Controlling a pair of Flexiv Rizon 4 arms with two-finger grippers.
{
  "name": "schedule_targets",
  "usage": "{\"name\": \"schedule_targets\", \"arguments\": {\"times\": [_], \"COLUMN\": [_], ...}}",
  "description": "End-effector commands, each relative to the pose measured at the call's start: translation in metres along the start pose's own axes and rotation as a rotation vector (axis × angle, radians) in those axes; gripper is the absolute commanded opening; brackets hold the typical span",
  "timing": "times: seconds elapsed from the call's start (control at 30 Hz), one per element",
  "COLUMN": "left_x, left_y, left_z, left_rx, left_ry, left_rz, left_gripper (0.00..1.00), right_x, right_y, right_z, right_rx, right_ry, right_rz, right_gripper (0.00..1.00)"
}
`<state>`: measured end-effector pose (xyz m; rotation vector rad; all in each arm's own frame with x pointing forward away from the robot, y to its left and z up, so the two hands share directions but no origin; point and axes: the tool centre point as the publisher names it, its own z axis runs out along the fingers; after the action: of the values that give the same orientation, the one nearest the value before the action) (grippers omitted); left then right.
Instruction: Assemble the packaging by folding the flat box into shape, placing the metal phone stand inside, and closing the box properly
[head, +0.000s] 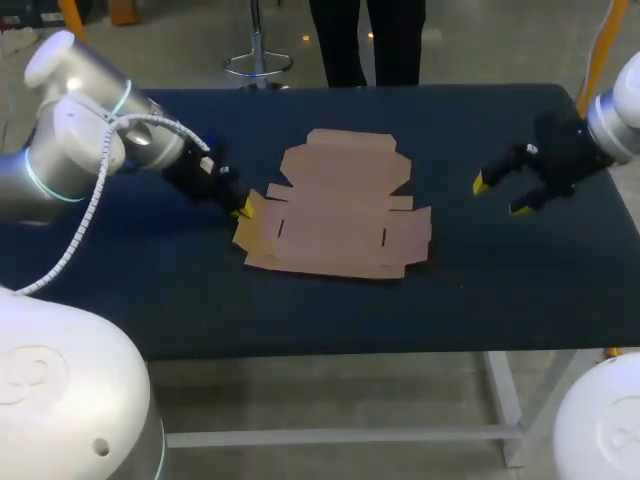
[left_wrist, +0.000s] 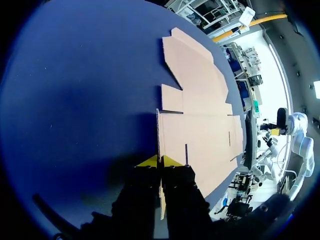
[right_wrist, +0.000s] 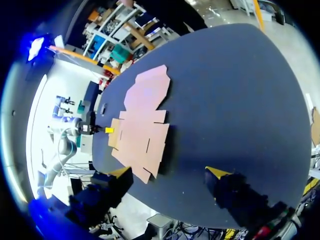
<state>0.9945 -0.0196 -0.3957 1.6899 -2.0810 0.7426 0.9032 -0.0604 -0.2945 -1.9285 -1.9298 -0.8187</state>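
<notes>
One flap (head: 258, 230) gripped by our left pincer (head: 240, 208), flat box (head: 335, 205) lying mid tabletop (head: 470, 290); right pincer (head: 498, 195) gaped wide, empty, well apart. Folding barely begun (stand unseen); next, we judged, crease flap upright.

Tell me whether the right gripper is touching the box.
No: the right gripper hangs open above the table, clearly apart from the box.
</notes>
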Motion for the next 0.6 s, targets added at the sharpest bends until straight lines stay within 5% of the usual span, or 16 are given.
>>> {"name": "schedule_targets", "arguments": {"times": [0.03, 0.6], "left_x": [0.0, -0.006], "left_y": [0.014, 0.048], "left_z": [-0.015, -0.035], "left_rx": [0.014, 0.031], "left_ry": [0.003, 0.032], "left_rz": [-0.034, -0.202], "left_gripper": [0.0, 0.0], "right_x": [-0.001, -0.002], "right_y": [0.001, 0.001], "right_z": [0.0, 0.002], "right_rx": [0.008, 0.015], "right_ry": [0.004, 0.016], "right_rz": [0.0, -0.001], "right_gripper": [1.0, 1.0]}}
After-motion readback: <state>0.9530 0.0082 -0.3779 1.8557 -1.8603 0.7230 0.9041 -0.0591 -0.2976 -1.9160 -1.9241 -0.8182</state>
